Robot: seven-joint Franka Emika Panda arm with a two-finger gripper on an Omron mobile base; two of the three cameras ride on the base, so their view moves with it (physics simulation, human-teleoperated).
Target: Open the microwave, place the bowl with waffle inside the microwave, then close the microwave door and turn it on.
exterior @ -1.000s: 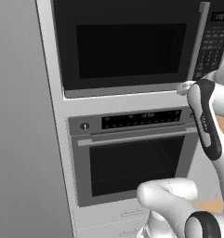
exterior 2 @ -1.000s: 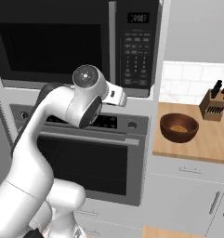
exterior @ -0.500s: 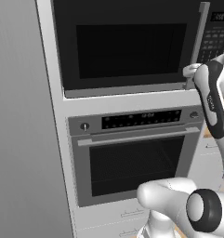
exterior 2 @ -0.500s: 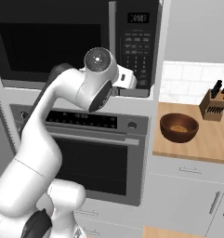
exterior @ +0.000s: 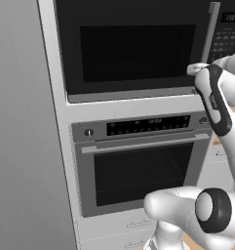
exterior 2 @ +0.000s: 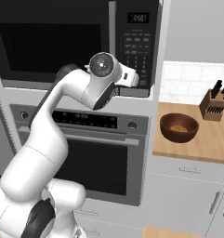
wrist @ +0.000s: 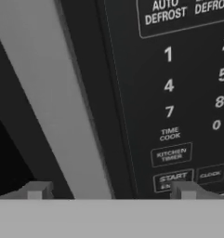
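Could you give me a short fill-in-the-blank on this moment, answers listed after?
1. The microwave door is ____.
2. The bowl sits on the wooden ____, beside the knife block.
3. In the hand view, the open claw straddles the door's grey ____, with one fingertip just under the START key.
4. The oven is mounted directly ____ the microwave.

Answers: closed; counter; handle; below

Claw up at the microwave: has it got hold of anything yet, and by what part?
Nothing is held. The claw is open, its fingertips straddling the microwave door handle without closing on it.
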